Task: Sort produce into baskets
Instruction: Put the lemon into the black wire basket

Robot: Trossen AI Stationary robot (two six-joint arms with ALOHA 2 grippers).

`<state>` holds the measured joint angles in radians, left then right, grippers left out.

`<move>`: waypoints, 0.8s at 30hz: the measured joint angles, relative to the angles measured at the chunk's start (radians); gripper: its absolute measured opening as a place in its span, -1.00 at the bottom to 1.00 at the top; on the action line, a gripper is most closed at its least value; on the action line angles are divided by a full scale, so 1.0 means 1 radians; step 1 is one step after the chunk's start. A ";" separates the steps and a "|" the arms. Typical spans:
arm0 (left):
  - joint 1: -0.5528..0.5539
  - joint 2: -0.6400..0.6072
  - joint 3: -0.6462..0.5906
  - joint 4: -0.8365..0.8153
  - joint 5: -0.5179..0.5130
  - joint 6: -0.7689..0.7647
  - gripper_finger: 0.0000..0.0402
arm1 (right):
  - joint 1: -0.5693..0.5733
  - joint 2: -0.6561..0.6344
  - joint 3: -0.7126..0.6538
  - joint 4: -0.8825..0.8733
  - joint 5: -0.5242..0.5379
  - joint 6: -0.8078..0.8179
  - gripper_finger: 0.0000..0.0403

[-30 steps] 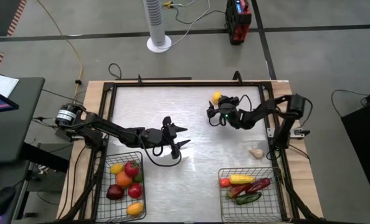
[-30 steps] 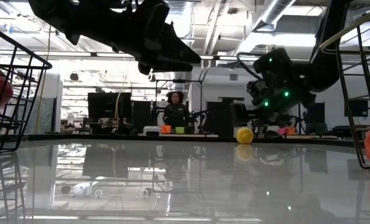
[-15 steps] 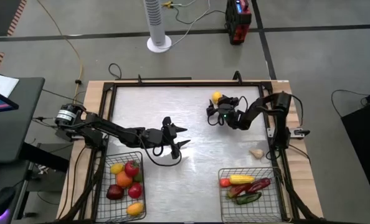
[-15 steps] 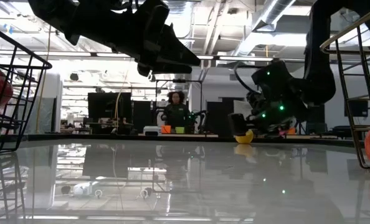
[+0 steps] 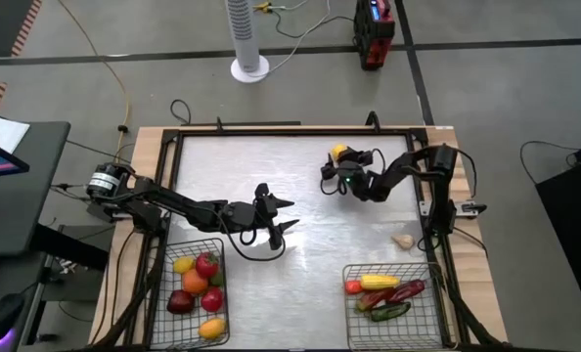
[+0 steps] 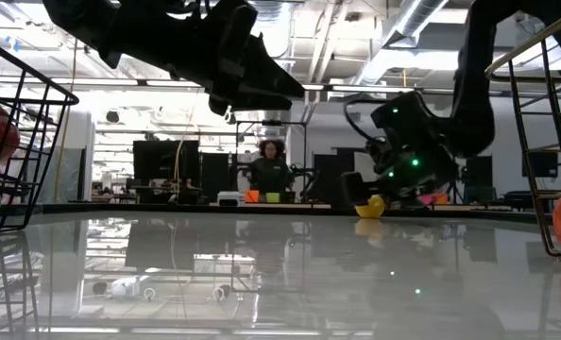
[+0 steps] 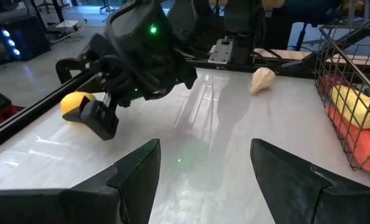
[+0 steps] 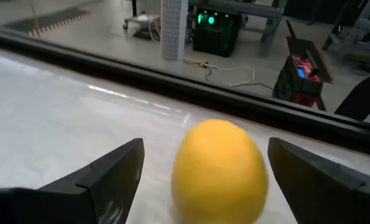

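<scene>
Now: yellow fruit sits between spread fingers

Right tool [image 5: 330,176] hangs low near the worktop's [image 5: 300,210] far edge, fingers spread either side of a yellow lemon [image 8: 217,171] resting on the surface, not touching it. Left tool [image 5: 286,215] waits spread over the worktop's middle.

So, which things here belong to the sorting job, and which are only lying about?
Job:
- yellow fruit between the open fingers of the right gripper
- garlic bulb, loose on the table
- left basket, right basket, both partly filled
- left gripper, open, waiting mid-table

Lying about:
- white tower fan
- red device on the floor
</scene>
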<state>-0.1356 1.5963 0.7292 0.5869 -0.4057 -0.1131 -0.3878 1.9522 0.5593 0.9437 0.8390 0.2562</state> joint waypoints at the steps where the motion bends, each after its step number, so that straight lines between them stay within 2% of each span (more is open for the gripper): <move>1: 0.000 0.000 0.000 0.000 0.000 0.000 0.18 | 0.000 0.000 0.011 -0.028 0.003 0.000 0.78; 5: 0.000 0.000 0.000 0.000 0.000 0.000 0.18 | 0.000 0.000 0.042 -0.109 0.003 0.003 0.64; 15: 0.000 0.000 0.000 -0.012 -0.001 -0.002 0.18 | 0.000 0.000 0.048 -0.132 -0.012 0.004 0.28; 24: 0.000 0.000 0.000 -0.023 -0.004 -0.004 0.18 | 0.057 -0.037 0.049 -0.212 -0.077 0.005 0.23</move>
<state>-0.1356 1.5963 0.7296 0.5636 -0.4099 -0.1169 -0.3312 1.9155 0.6086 0.7313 0.7623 0.2611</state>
